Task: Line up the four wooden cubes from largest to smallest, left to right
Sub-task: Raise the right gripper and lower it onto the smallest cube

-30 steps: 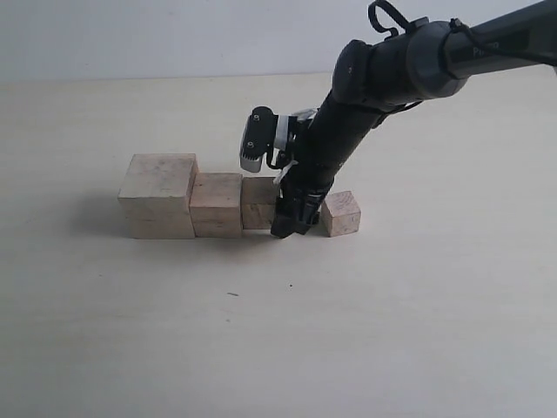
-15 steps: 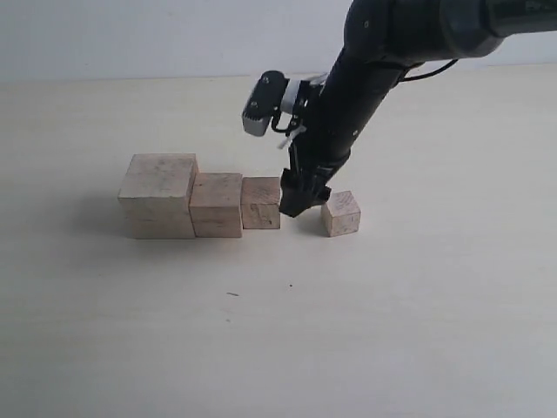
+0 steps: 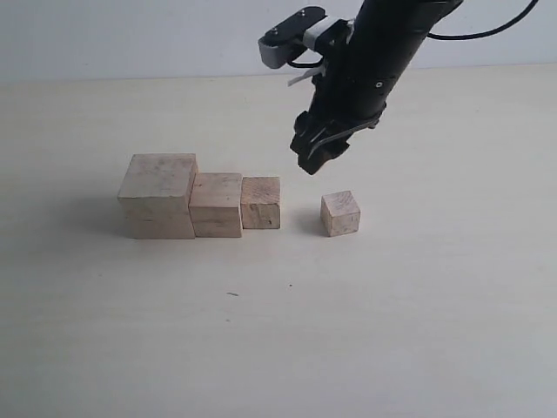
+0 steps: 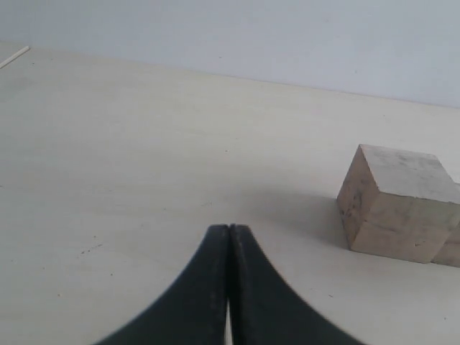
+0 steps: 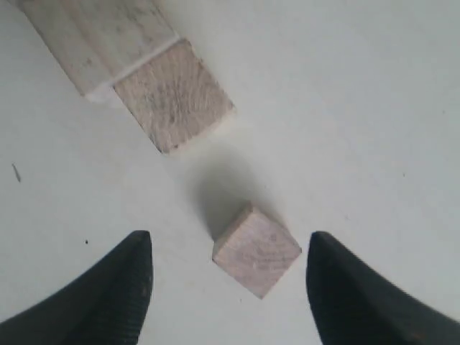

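Note:
Three pale wooden cubes stand touching in a row on the table: the largest cube at left, the second cube, then the third cube. The smallest cube sits apart to their right, turned at an angle. My right gripper hangs open above the table, over the gap near the smallest cube, which lies between the fingertips below the camera. The third cube shows further off. My left gripper is shut and empty, high over the table, with the largest cube ahead.
The pale table stretches wide in front of the row and to both sides. A white wall runs along the back edge. The left arm is out of the exterior view.
My right gripper has let go beside the third cube and risen up and slightly right, away from the row. The cubes have stayed in place.

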`<state>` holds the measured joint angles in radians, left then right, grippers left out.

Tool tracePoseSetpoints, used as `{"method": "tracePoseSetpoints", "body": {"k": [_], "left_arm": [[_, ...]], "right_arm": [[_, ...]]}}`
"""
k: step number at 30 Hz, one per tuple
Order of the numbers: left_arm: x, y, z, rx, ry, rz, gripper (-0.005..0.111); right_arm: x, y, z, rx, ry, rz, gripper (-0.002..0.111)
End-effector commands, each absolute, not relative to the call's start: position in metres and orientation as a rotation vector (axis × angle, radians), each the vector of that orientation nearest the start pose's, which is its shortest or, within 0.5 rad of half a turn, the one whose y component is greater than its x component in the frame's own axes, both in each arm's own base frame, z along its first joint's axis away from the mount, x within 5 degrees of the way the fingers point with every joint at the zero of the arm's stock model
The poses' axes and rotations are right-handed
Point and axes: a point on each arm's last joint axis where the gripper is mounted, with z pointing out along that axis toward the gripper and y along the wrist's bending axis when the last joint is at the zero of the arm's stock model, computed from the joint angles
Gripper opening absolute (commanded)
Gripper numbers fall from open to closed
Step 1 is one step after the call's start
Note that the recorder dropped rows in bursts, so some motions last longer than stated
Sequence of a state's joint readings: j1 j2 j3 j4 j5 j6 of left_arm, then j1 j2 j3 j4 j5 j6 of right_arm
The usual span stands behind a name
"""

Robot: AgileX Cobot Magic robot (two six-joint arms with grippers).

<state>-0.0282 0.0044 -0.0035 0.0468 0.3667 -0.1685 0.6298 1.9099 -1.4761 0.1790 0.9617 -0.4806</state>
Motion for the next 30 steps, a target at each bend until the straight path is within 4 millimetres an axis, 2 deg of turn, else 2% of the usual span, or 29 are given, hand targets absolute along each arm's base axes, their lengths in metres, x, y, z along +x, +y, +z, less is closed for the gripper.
{"method": "tracePoseSetpoints", "body": {"k": [1, 4, 6, 8, 12, 18, 25, 30], "left_arm": [[0.053, 0.000, 0.181, -0.095, 1.839, -0.099, 0.000], [0.053, 0.000, 0.181, -0.095, 1.839, -0.099, 0.000], [0.053, 0.000, 0.181, -0.095, 1.839, -0.099, 0.000], [0.053, 0.000, 0.181, -0.095, 1.839, -0.099, 0.000], [0.053, 0.000, 0.181, -0.095, 1.839, -0.099, 0.000], [0.053, 0.000, 0.181, -0.095, 1.839, -0.099, 0.000], [0.053, 0.000, 0.181, -0.095, 1.839, -0.099, 0.000], [0.053, 0.000, 0.181, -0.095, 1.839, -0.099, 0.000]], "right_arm": [[0.313, 0.234, 0.226, -1.302, 2.640, 0.128, 0.061], [0.316, 0.229, 0.226, -1.139, 2.713, 0.051, 0.069], [0.318, 0.229, 0.226, -0.995, 2.745, 0.066, 0.074], [0.319, 0.231, 0.226, -0.930, 2.753, 0.095, 0.074], [0.319, 0.234, 0.217, -0.923, 2.787, 0.110, 0.074], [0.323, 0.238, 0.183, -0.937, 2.883, 0.098, 0.074], [0.323, 0.245, 0.147, -0.869, 3.006, 0.148, 0.074], [0.324, 0.245, 0.134, -0.821, 3.051, 0.118, 0.074]]}}
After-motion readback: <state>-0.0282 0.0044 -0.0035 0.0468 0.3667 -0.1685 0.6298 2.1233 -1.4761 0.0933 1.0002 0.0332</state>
